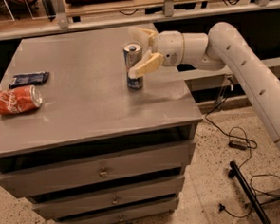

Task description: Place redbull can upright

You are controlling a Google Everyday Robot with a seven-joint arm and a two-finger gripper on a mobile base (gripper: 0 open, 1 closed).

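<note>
The redbull can (133, 66) is slim, silver and blue with a silver top. It stands upright on the grey cabinet top (82, 108), right of the middle. My gripper (137, 51) comes in from the right at the level of the can's upper half. It is open: one cream finger (145, 66) lies in front of the can and the other (140, 34) behind it, with gaps on both sides.
A red cola can (14, 100) lies on its side near the left edge. A dark flat packet (28, 79) lies behind it. The cabinet has drawers (102, 171) below. Cables (237, 141) run over the floor at the right.
</note>
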